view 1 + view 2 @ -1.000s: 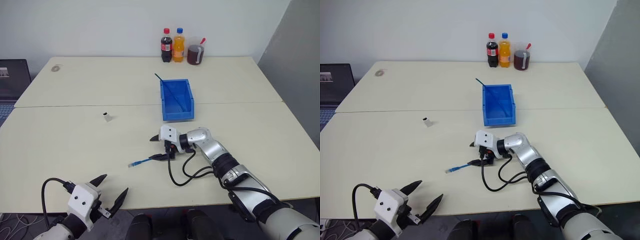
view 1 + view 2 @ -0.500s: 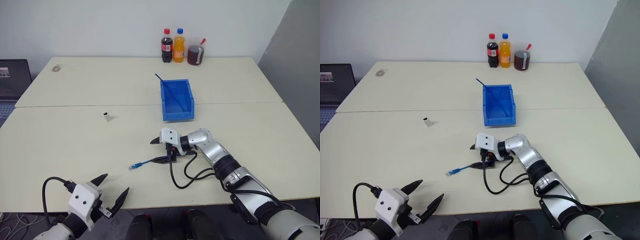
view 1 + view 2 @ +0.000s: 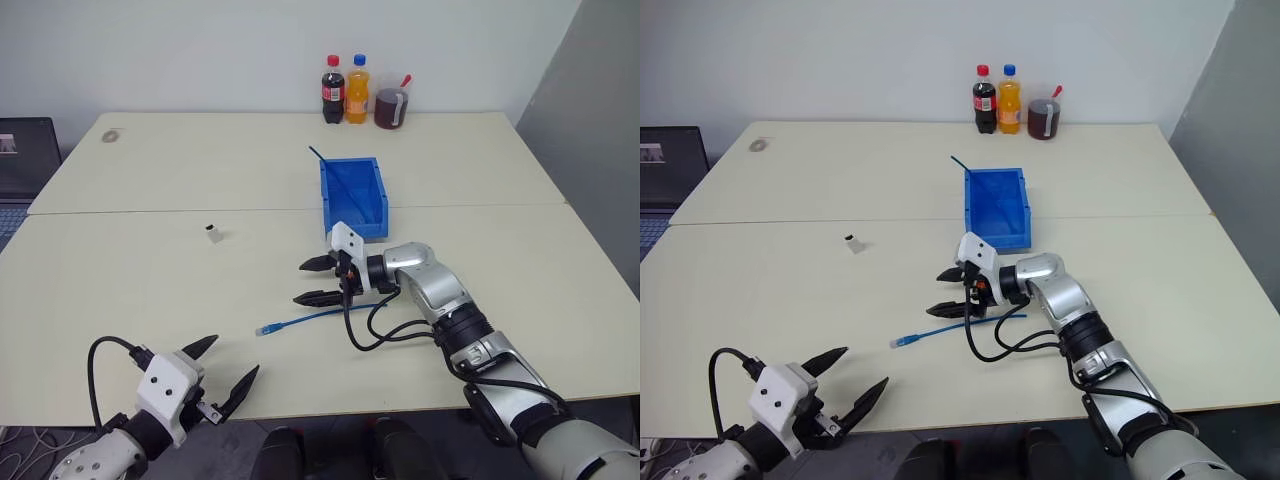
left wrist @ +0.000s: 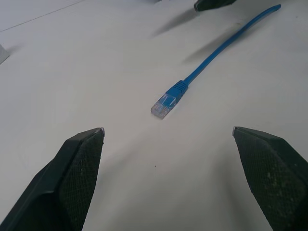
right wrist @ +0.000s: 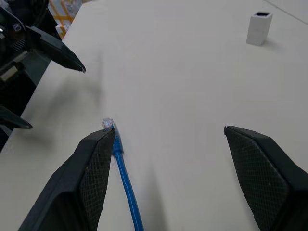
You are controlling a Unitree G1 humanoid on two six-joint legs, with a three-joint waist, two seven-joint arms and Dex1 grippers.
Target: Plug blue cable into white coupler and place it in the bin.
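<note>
The blue cable (image 3: 318, 318) lies loose on the table (image 3: 140, 290) under the right gripper (image 3: 312, 281), whose fingers stand wide apart and hold nothing. The left wrist view brings out the clear plug (image 4: 163, 105) at its tip, between the spread fingers of the empty left gripper (image 3: 223, 370). The right wrist view shows the dark opening in the upright white coupler (image 5: 259, 28); the eye views place it well left of the bin (image 3: 353, 198).

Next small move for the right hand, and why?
Probably keep lifting the open right hand away from the cable. Its fingers are open and empty just above it; the cable lies loose on the table, and the coupler stands apart, unplugged.
</note>
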